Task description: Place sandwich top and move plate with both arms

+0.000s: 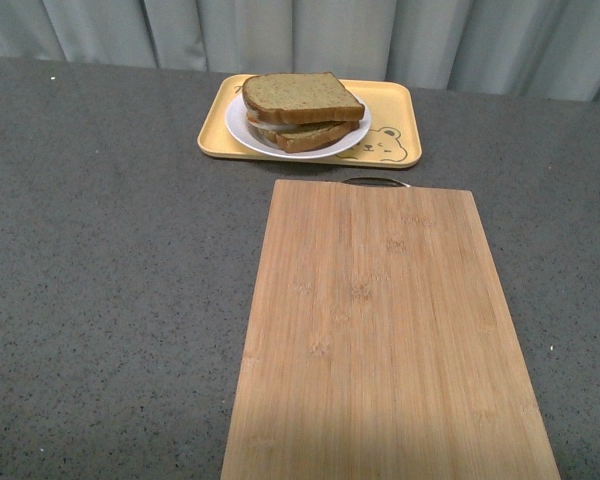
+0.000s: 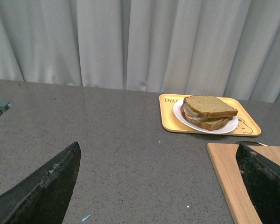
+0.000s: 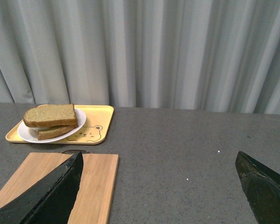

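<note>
A yellow tray (image 1: 400,110) with a bear drawing is sitting at the far side of the grey table (image 1: 110,260), close to the pale curtain (image 1: 380,35). On the tray is resting the white plate (image 1: 242,128), and on the plate a sandwich is stacked — the sandwich top (image 1: 300,97), a speckled tan-brown slice with a darker crust, is lying flat over a lower slice (image 1: 315,136), with a pale layer showing between them. The plate is sitting toward the left half of the tray, leaving the bear drawing uncovered at the right corner.

Just in front of the tray a bare wooden cutting board (image 1: 380,330) is lying flat, reaching toward the near edge of the table, with a small metal handle (image 1: 375,181) at its far end.

Neither arm is showing in the front view. In the left wrist view the left gripper (image 2: 161,186) is standing wide apart and holding nothing, its dark fingers (image 2: 46,186) framing the table, well short of the tray. The right gripper (image 3: 161,186) is likewise spread wide and empty — one finger (image 3: 51,191) is showing over the cutting board's corner, well apart from the plate.
</note>
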Controlling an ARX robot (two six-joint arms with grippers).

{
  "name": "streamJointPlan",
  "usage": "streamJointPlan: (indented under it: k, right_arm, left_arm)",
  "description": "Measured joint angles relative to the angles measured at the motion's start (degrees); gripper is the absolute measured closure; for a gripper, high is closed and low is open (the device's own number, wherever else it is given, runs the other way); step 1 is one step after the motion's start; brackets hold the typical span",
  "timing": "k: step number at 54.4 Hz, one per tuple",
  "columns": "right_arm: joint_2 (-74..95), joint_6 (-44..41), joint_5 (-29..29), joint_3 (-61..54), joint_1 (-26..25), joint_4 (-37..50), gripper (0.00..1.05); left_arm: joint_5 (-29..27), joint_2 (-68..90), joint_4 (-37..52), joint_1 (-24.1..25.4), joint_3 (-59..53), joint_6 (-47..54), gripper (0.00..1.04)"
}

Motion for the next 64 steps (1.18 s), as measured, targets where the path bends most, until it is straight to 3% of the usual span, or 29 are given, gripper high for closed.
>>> streamJointPlan:
  k: [64]
  right_arm:
    - [0.0,0.0,0.0,0.0,0.0,0.0,0.09]
  left_arm:
    - [0.0,0.0,0.0,0.0,0.0,0.0,0.07]
